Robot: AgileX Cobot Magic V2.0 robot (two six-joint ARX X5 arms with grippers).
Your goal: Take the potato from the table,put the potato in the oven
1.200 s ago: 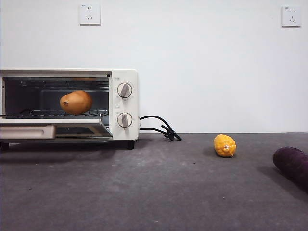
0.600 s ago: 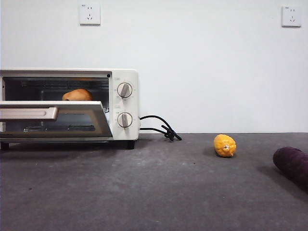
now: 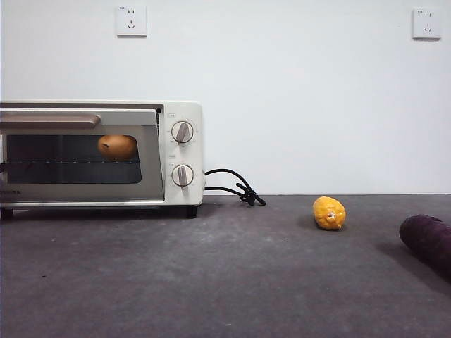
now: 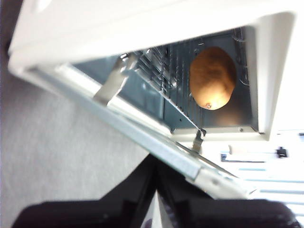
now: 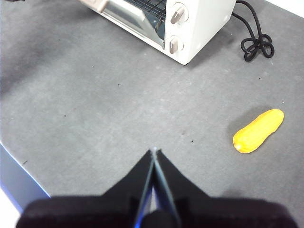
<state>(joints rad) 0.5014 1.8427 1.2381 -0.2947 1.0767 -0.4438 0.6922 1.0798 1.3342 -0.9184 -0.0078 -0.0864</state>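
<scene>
The orange-brown potato [image 3: 117,146] lies on the wire rack inside the cream-white oven [image 3: 182,113], seen through the dark glass door [image 3: 77,186]. In the front view the door is swung up almost flush, with its beige handle [image 3: 49,121] at the top. The left wrist view shows the potato [image 4: 212,78] deep in the oven [image 4: 142,19], with the door's edge still at a slant. My left gripper [image 4: 155,164] is shut and empty, its tips right at that edge. My right gripper [image 5: 154,152] hangs shut and empty over the grey table [image 5: 95,95], well away from the oven [image 5: 204,19].
A small yellow fruit [image 3: 329,213] lies on the table right of the oven, also seen as the fruit [image 5: 258,131] from the right wrist. A dark purple vegetable [image 3: 428,241] sits at the far right. The black cord [image 3: 236,186] trails behind the oven. The table's edge [image 5: 19,185] runs near the right gripper.
The oven door has swung up from lying flat open, through half raised, to nearly closed. The potato has stayed on the rack inside.
</scene>
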